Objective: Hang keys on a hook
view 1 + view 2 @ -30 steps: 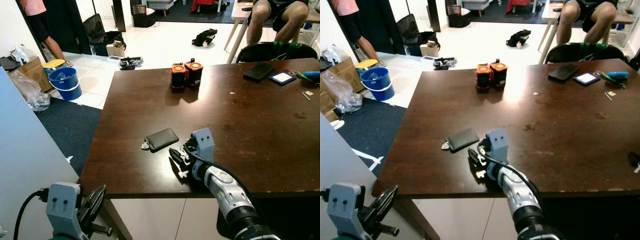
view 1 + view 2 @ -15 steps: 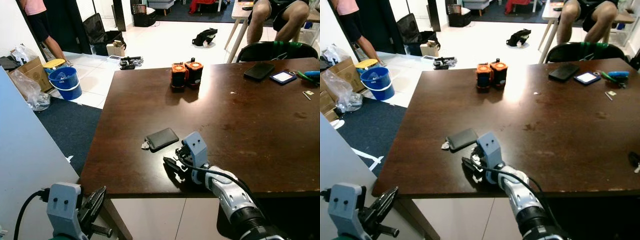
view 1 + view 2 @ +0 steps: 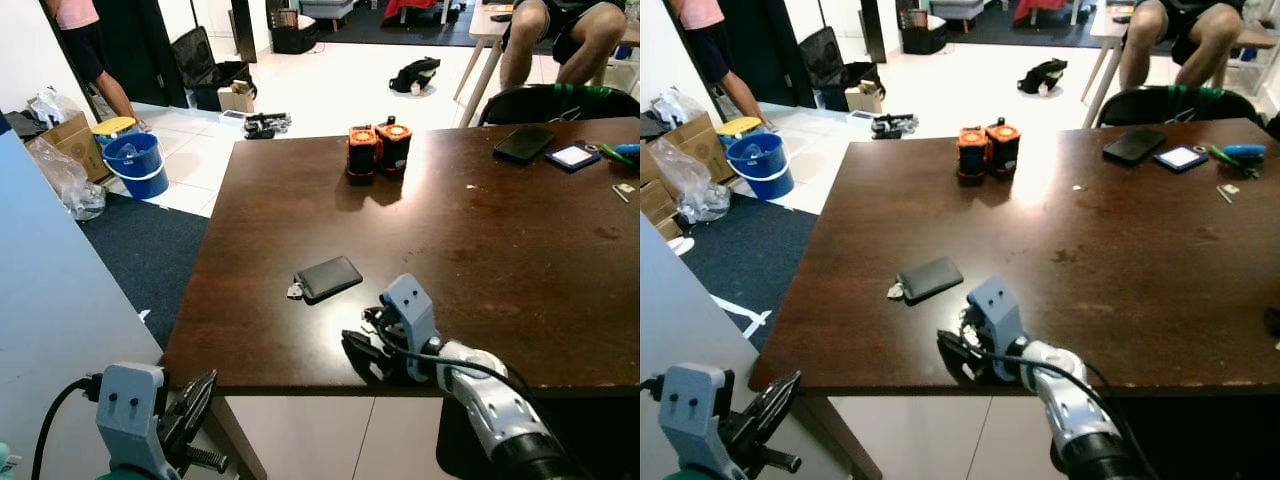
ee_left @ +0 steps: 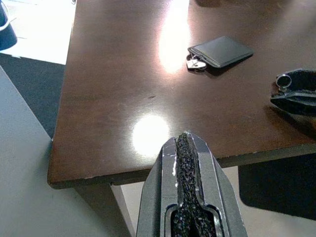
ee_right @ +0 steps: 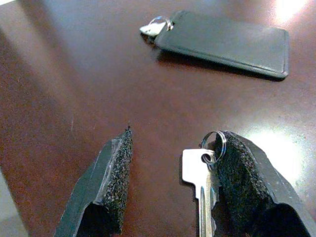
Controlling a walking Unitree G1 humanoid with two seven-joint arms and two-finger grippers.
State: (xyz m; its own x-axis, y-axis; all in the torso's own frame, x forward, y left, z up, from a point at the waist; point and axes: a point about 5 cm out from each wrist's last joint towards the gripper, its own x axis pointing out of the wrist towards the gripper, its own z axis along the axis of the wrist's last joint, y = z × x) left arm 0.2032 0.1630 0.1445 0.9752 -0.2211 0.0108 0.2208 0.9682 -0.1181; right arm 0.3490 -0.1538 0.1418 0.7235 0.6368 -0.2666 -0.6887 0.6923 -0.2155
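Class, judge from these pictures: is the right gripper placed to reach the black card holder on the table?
Probably yes. The right gripper, open with a key against one finger, faces the black card holder across bare tabletop.

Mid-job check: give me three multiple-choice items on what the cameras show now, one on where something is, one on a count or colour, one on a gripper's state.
1. Where is the silver key?
A. Hanging on a hook
B. Between the right gripper's fingers, against one pad
C. Inside the blue bucket

2. How many orange-topped black canisters stand on the table?
A. Two
B. Four
C. None

3. How are the right gripper's fingers?
A. Pressed flat together
B. Spread, with a gap between the pads
C. Clamped around the black wallet

Answers: 1 B, the right wrist view shows the key and its ring lying against one pad. 2 A, a pair stands side by side at the far part of the table. 3 B, bare tabletop shows between the pads, and the black wallet lies apart, ahead of them.
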